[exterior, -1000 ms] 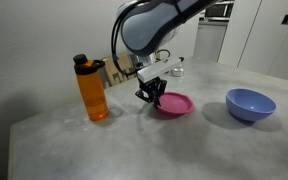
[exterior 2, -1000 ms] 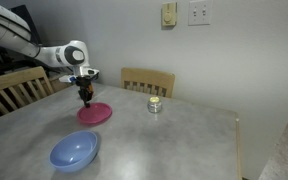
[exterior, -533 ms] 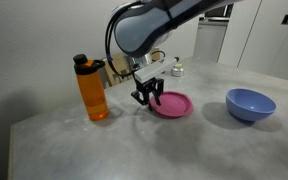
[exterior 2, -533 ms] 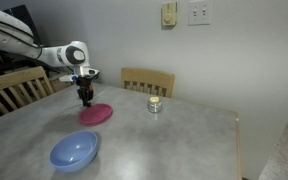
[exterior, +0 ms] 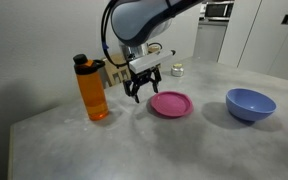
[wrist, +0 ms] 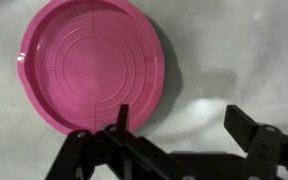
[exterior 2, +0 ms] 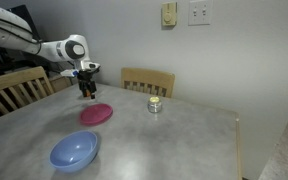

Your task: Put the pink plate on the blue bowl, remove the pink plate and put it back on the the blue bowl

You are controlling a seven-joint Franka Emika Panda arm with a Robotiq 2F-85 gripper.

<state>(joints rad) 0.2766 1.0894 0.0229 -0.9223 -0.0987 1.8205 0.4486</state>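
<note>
The pink plate [exterior: 171,103] [exterior 2: 95,114] [wrist: 89,62] lies flat on the grey table, apart from the blue bowl [exterior: 250,104] [exterior 2: 74,151], which stands empty a plate's width or more away. My gripper [exterior: 142,90] [exterior 2: 86,91] [wrist: 184,120] hangs open just above the table beside the plate's rim, on the side away from the bowl. In the wrist view one finger [wrist: 121,118] overlaps the plate's edge and the other finger [wrist: 246,128] is over bare table. Nothing sits between the jaws.
An orange bottle with a black cap [exterior: 91,88] stands close to the gripper. A small jar [exterior 2: 154,104] [exterior: 177,71] sits farther back on the table. Wooden chairs [exterior 2: 147,81] line the table's far edge.
The jaws were shut on the plate's rim and have opened. The plate dropped flat onto the table, and the gripper has lifted and drawn back from it.
</note>
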